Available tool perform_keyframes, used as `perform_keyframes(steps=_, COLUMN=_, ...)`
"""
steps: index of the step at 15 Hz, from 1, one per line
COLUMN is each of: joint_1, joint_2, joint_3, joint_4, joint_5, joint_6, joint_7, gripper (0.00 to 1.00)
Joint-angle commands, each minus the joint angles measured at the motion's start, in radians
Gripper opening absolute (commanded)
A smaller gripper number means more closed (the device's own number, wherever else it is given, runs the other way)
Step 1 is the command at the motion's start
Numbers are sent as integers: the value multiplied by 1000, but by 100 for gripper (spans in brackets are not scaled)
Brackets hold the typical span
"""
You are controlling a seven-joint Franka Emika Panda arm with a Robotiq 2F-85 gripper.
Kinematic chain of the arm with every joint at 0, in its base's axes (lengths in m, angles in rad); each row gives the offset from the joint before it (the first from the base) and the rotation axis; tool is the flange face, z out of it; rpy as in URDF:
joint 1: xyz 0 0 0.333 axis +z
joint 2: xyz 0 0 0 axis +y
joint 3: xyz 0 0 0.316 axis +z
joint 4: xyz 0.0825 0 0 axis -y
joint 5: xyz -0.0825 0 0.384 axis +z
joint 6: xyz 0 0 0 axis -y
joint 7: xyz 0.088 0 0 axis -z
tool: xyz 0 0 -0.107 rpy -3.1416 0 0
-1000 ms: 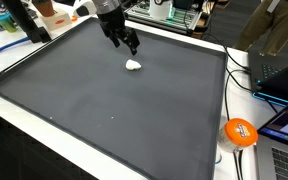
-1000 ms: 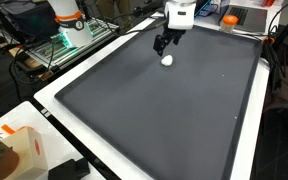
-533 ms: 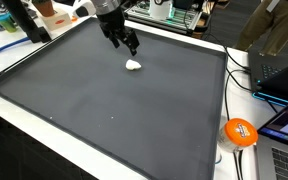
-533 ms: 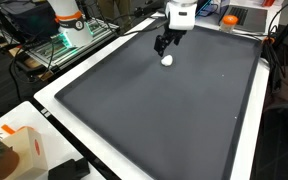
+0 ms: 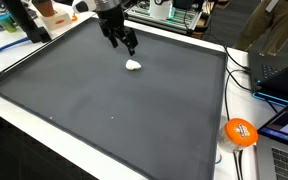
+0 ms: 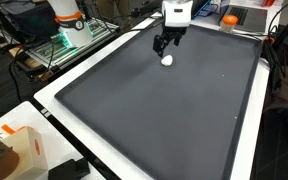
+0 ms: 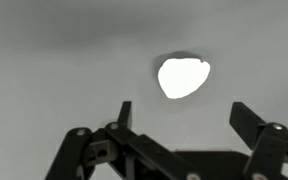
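In an exterior view I look from high off mat (image 5: 114,115) corner, down across it: gripper (image 5: 121,42) far at 12 o'clock, jar (image 5: 240,132) near at 4. In an exterior view I look from raised spot at different side: mat (image 6: 164,115) runs toward 1, gripper (image 6: 164,42) far at 12. Both exterior views share mat, gripper, lump (image 5: 133,65) (image 6: 167,60). Wrist view: very close, straight down on mat (image 7: 44,60), gripper (image 7: 184,107) entering from 6, lump (image 7: 183,77) just past it at 12.

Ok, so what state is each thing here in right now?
gripper: open, holding nothing, poised just above the white lump.
white lump: lying on the mat, not gripped.
black mat: spread flat over the table.
orange round object: resting off the mat, near cables.
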Motion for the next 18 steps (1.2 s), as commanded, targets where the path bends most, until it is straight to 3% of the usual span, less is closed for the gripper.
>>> perform_keyframes(steps=1, joint_1=9, joint_2=-122, joint_3=-3, joint_4=-172, joint_5=-12, joint_6=142, joint_7=19, gripper=100)
perform_keyframes(steps=10, joint_1=40, joint_2=-272, joint_3=30, joint_4=-435, joint_5=10, joint_6=529, joint_7=81, gripper=100)
perform_keyframes(steps=11, joint_1=28, joint_2=-219, joint_3=31, joint_4=-361, joint_5=7, joint_6=466, joint_7=46, gripper=100)
perform_keyframes(steps=15, joint_1=33, joint_2=-250, joint_3=34, joint_4=-403, joint_5=7, joint_6=508, joint_7=65, gripper=100)
perform_keyframes(steps=18, joint_1=43, joint_2=-221, joint_3=41, joint_4=-417, joint_5=9, joint_6=647, joint_7=90, gripper=100)
